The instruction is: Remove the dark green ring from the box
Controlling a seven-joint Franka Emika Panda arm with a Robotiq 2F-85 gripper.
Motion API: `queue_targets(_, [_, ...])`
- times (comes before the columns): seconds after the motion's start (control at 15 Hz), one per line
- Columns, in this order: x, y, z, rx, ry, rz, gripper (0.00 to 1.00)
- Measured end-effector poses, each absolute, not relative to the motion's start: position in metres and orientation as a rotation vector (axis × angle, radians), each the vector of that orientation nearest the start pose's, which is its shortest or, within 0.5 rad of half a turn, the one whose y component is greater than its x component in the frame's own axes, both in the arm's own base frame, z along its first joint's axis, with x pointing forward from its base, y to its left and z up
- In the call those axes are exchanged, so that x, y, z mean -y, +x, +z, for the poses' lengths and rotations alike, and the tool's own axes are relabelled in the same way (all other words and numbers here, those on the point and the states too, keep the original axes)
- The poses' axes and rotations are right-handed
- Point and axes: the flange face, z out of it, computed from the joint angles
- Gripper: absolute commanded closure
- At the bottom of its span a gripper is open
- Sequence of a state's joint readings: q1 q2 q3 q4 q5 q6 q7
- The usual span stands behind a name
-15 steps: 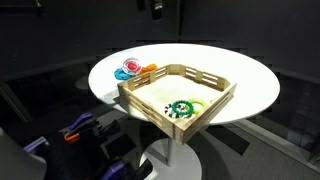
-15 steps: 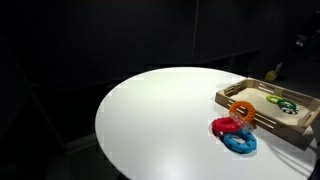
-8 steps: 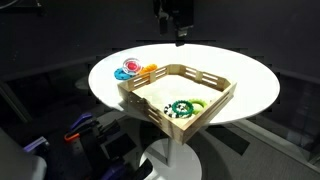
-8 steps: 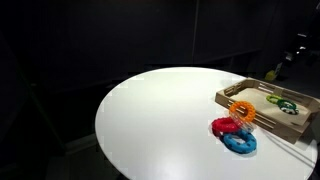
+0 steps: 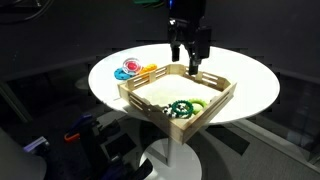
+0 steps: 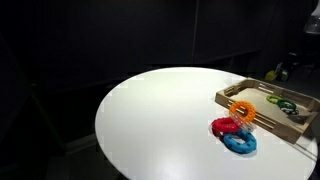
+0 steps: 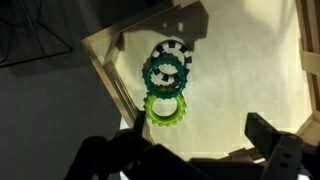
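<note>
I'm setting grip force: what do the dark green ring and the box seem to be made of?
The dark green ring looks like moulded plastic, with one even colour, a knobbly edge and a slight sheen. The box looks like unpainted light wood, with pale, matte slatted walls and no visible coating. Both are judged by look alone.

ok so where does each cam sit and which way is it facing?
Exterior view: raised, beside the white table, facing the box corner-on; the gripper hangs open over it.
Exterior view: farther back, looking across that table toward the box at far right; no robot part clearly shows.
Wrist view: straight down into the box at the dark green ring; both fingers show at the bottom edge.
Shared: all three show the box; both exterior views show the red ring outside it.
</note>
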State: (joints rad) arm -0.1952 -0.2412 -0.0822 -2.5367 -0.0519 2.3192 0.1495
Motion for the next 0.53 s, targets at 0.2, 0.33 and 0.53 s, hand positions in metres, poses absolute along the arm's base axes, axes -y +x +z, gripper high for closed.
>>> queue_targets(0.2, [0.1239,0.4252,0.3582,-0.626,-3.104,-0.019,0.00])
queue_targets(0.33, [0.1252,0.4267,0.3608,-0.629,-3.103,-0.025,0.00])
queue_targets(0.53, [0.1245,0.4264,0.3592,-0.627,-3.104,-0.020,0.00])
